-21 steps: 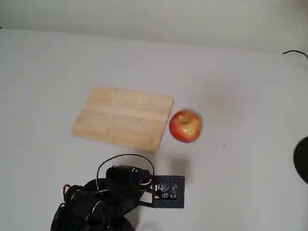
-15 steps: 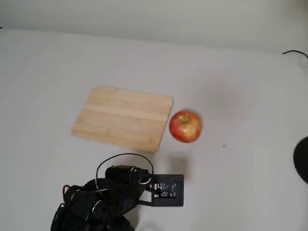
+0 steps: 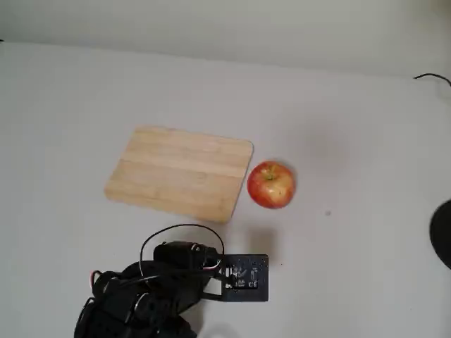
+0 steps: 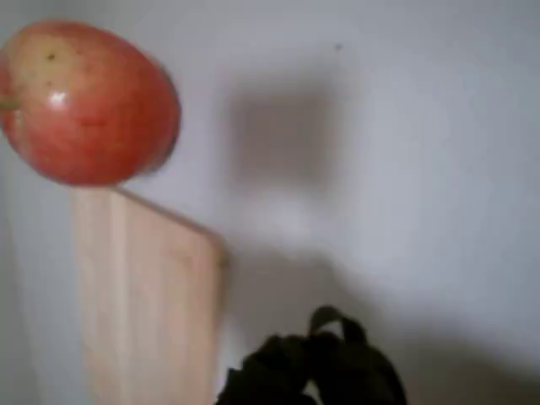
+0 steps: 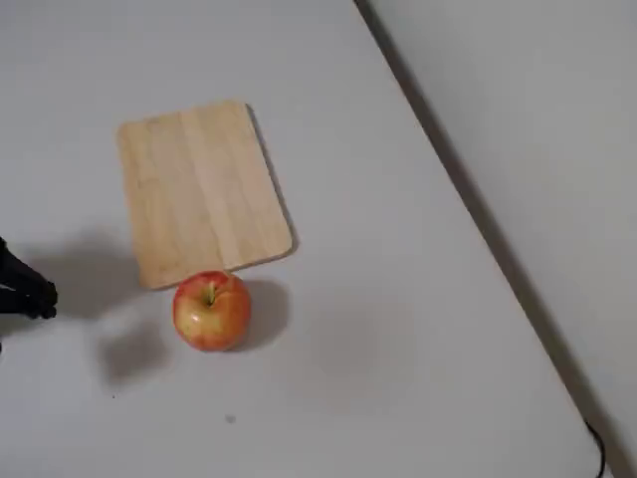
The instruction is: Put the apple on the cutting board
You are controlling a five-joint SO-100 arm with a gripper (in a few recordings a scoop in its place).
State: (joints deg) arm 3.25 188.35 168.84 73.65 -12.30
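Observation:
The apple, red with yellow patches, rests on the white table just off the cutting board's short edge, in both fixed views. It is not on the board, a flat pale wooden rectangle. The black arm is folded low at the picture's bottom edge, well short of the apple. In the wrist view the apple shows at upper left, above the end of the board. My gripper is a blurred dark shape at the bottom, and I cannot make out its jaws. In a fixed view the apple touches the short edge of the board.
A black camera module sticks out from the arm toward the apple. A dark round object cuts in at the right edge, with a black cable above it. The table edge runs diagonally beside a wall.
The arm's camera module has shifted very slightly. The apple and the board lie where they were.

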